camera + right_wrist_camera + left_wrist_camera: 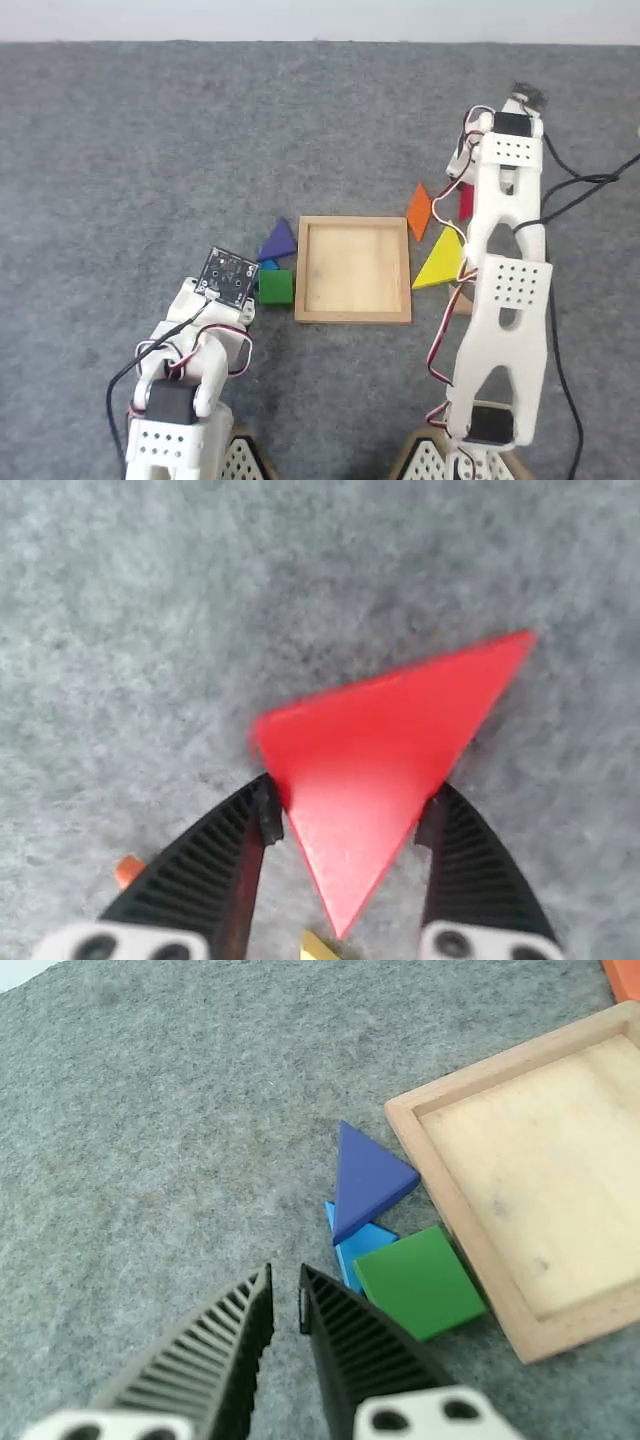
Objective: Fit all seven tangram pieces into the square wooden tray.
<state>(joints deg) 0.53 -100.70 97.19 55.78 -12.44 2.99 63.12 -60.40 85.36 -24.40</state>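
The square wooden tray (352, 222) lies mid-table with nothing in it; its rim (432, 1165) also shows in the left wrist view. Against its left side sit a purple triangle (368, 1178), a blue piece (352, 1245) and a green square (420, 1280). My left gripper (286, 1278) hovers slightly open just short of them, holding nothing. Right of the tray lie an orange piece (419, 210) and a yellow triangle (440, 262). My right gripper (350, 800) is shut on the red triangle (385, 740), fingers on two of its edges; the red triangle (466, 202) sits beside the orange piece.
Grey carpet covers the table. A tan piece (463, 301) peeks out under the right arm by the tray's corner. The right arm stretches over the pieces on that side. Open carpet lies behind the tray and to the far left.
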